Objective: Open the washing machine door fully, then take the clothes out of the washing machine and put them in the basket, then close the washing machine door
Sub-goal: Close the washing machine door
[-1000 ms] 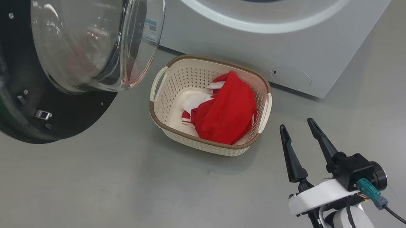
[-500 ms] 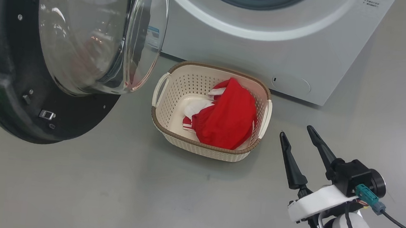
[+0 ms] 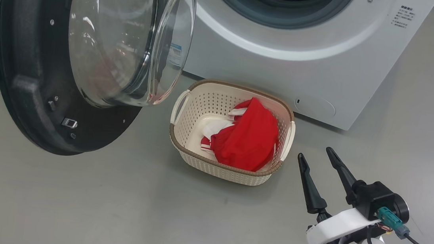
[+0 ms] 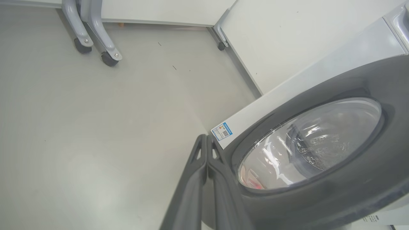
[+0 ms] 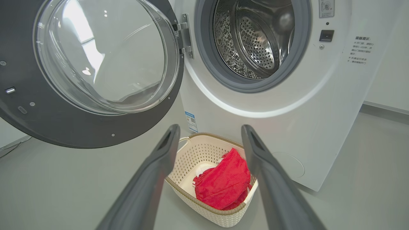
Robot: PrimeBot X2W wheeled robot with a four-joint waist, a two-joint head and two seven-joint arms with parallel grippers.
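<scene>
My right pincer (image 3: 314, 152) is matt dark plastic; the red garments (image 3: 249, 141) soft cloth; the cream perforated basket (image 3: 203, 100) smooth plastic; the washing machine's drum (image 5: 255, 48) shiny steel.

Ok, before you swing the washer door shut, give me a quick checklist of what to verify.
1. Drum emptied: ok, no fabric in the visible part.
2. Clothes in the basket: ok.
3. Grey mouth ring free of fabric: ok.
4. Right gripper free: ok, open and empty.
5. Left gripper touching the washing machine door: cannot tell; shut, beside its rim.
6. Basket clear of the door's swing: cannot tell.
</scene>
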